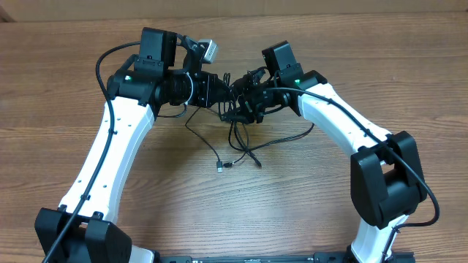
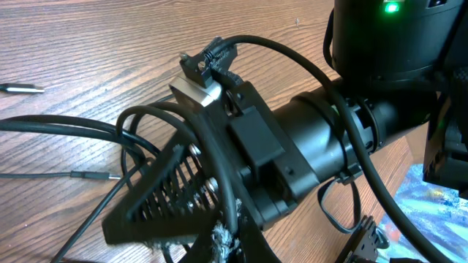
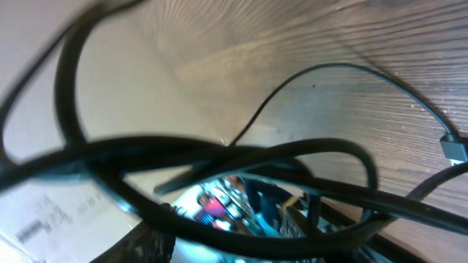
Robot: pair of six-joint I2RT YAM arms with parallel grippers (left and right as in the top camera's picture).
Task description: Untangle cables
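Note:
The cables (image 1: pixel 245 142) are thin black cords hanging in a tangle from where both grippers meet at mid table, with plug ends (image 1: pixel 221 166) lying on the wood. My left gripper (image 1: pixel 224 90) points right; in its wrist view it (image 2: pixel 227 237) is shut on one black cable (image 2: pixel 223 183). My right gripper (image 1: pixel 247 102) faces it, almost touching. Its ribbed finger (image 2: pixel 161 197) sits just ahead of my left jaws. In the right wrist view, cable loops (image 3: pixel 219 153) cross in front of the right gripper (image 3: pixel 219 234), whose jaws stand apart.
The wooden table (image 1: pixel 329 219) carries more slack cord and a silver-tipped plug (image 2: pixel 22 88) to the left. Another plug (image 3: pixel 455 148) lies at the right. Both white arms (image 1: pixel 110 153) curve in from the front corners.

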